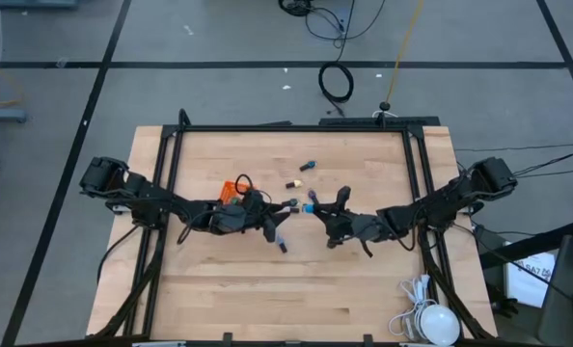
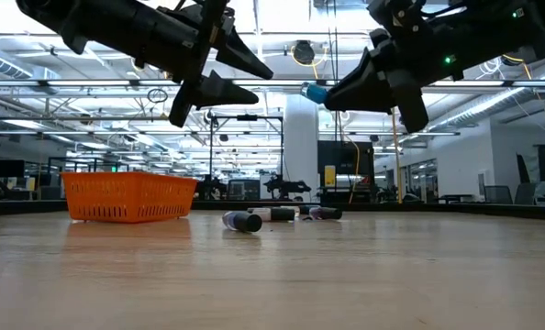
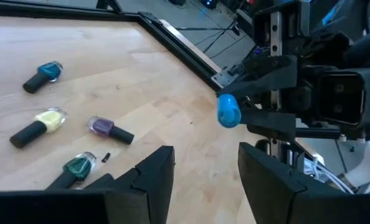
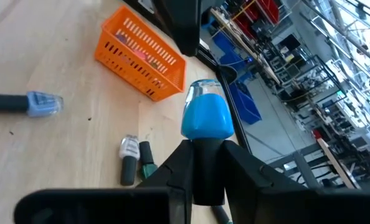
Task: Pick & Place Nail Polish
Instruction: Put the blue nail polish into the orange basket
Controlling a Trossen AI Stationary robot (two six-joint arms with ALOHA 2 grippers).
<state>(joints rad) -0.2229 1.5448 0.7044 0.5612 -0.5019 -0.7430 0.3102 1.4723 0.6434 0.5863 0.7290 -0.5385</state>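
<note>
One blue nail polish bottle (image 4: 207, 118) sits clamped by its dark cap in the right end effector (image 2: 332, 93), held up in the air well above the table (image 1: 267, 289), blue glass end pointing toward the left end effector (image 2: 240, 78). Left end effector is released, fingers (image 3: 151, 177) spread w/ nothing between them, hanging in the air just across from the held bottle; in the left wrist view the bottle shows as a blue blob at the tip of the right arm's fingers. In the high view both end effectors meet near the table's middle, tips close but apart. Orange mesh basket (image 2: 130, 197) is the landmark: it stands on the table by the left arm, w/ pink & other bottles visible inside via the right wrist view, count can't tell. Beside the basket, toward the table's centre, several loose bottles lie on their sides: teal one (image 3: 45, 73), yellow one (image 3: 38, 126), purple one (image 3: 107, 129), green one (image 3: 76, 169), all dark-capped, near each other but apart. Pale blue bottle (image 4: 32, 103) lies alone, further out from the basket. Far from the basket, at the table's corner by the right arm, a white round object w/ cable (image 1: 431, 320).
</note>
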